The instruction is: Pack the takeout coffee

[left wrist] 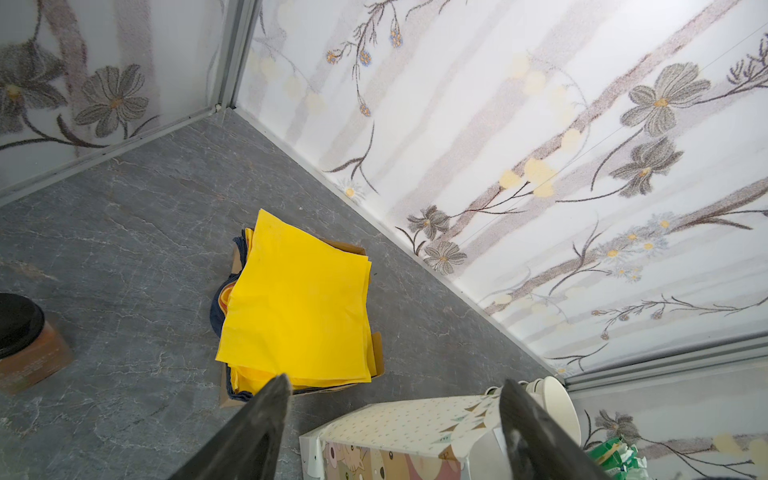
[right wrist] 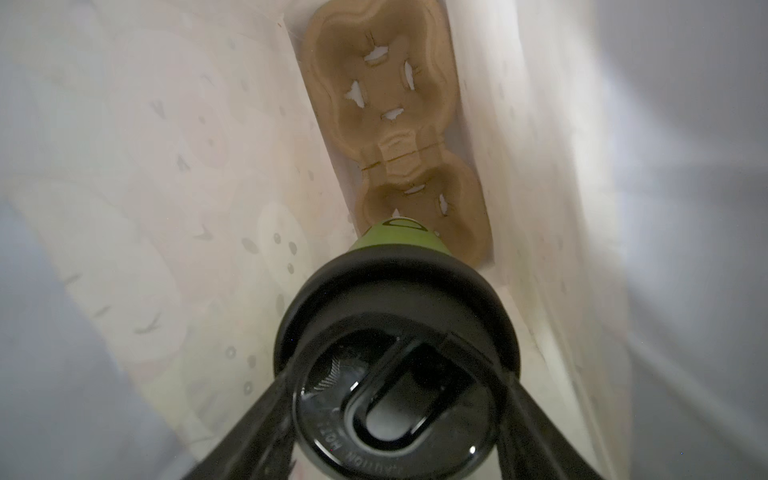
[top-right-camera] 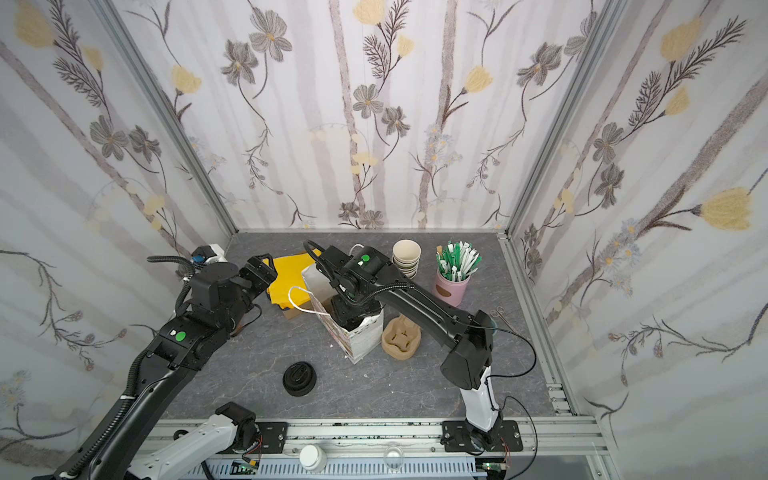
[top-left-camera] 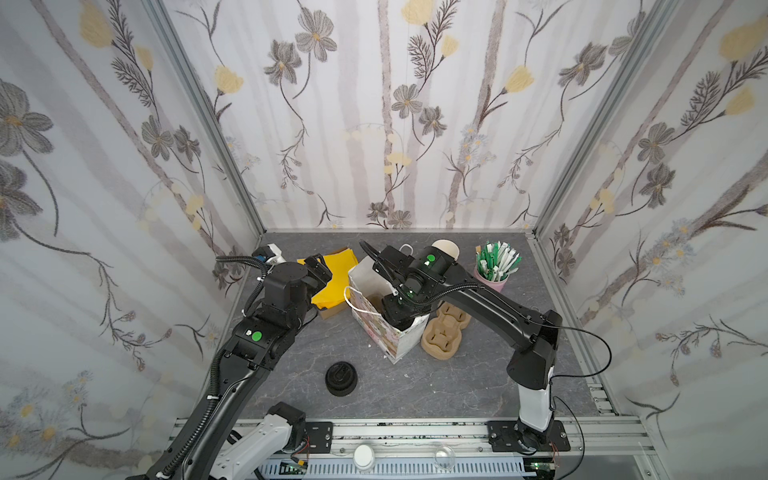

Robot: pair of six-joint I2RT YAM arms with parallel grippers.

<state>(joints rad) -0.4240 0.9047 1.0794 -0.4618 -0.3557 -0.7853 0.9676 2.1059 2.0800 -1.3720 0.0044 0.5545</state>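
Right claw (right wrist: 401, 374): clenched on the takeout coffee (right wrist: 397, 291), one finger on each side of the black sip lid. The jaws stand about as wide as the lid and press on its rim. The cup hangs upright, olive body pointing down.

Location: the cup and my right claw are inside the patterned paper bag (top-left-camera: 374, 282), which stands upright on the grey surface (top-left-camera: 436, 386). In both top views my right wrist dips into the bag's mouth, and the claw itself is hidden by the bag wall (top-right-camera: 361, 336).

A pulp cup carrier (right wrist: 382, 75) lies flat on the bag's floor. The cup's base sits over the nearer of its two wells. I cannot tell whether it is seated or just above.

Left claw (left wrist: 395, 382): released, fingers wide apart with nothing between them and touching nothing. It hovers above the surface between the stack of yellow napkins (left wrist: 299, 299) and the bag, clear of both.

More pulp carriers (top-left-camera: 444, 332) lie just beside the bag, outside it.
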